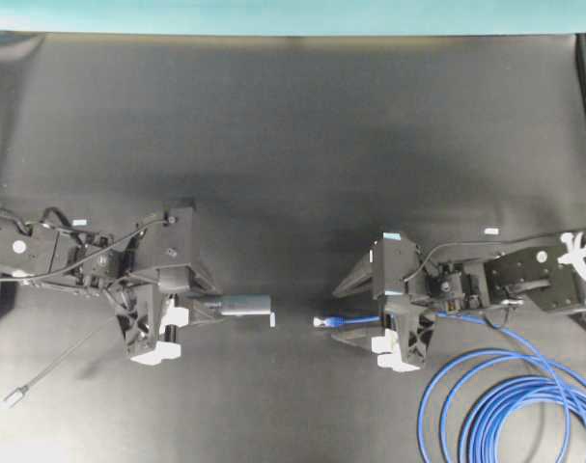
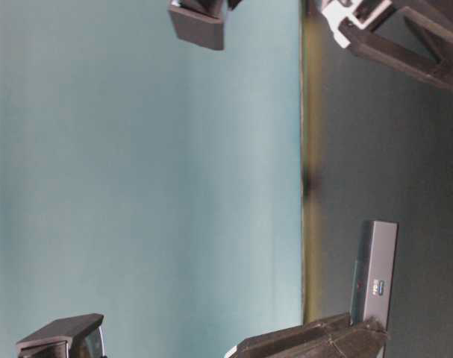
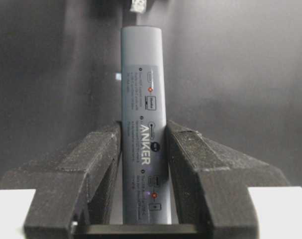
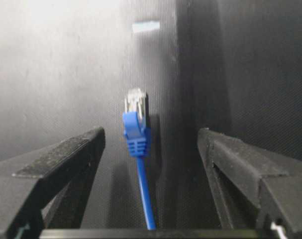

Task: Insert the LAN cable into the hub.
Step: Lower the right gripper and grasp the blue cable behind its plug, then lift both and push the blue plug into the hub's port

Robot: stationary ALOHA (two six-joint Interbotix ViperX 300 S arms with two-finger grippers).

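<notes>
Left claw [image 3: 143,149] clamps the rigid hub [image 3: 143,99]. Right claw [image 4: 151,144] gapes wide around the light, floppy cable [image 4: 143,199]; best gripped at the blue boot behind its plug [image 4: 136,102].

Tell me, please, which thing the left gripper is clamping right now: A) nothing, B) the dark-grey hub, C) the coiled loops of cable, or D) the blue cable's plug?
B: in the left wrist view the left gripper has both fingers pressed against the hub.
</notes>
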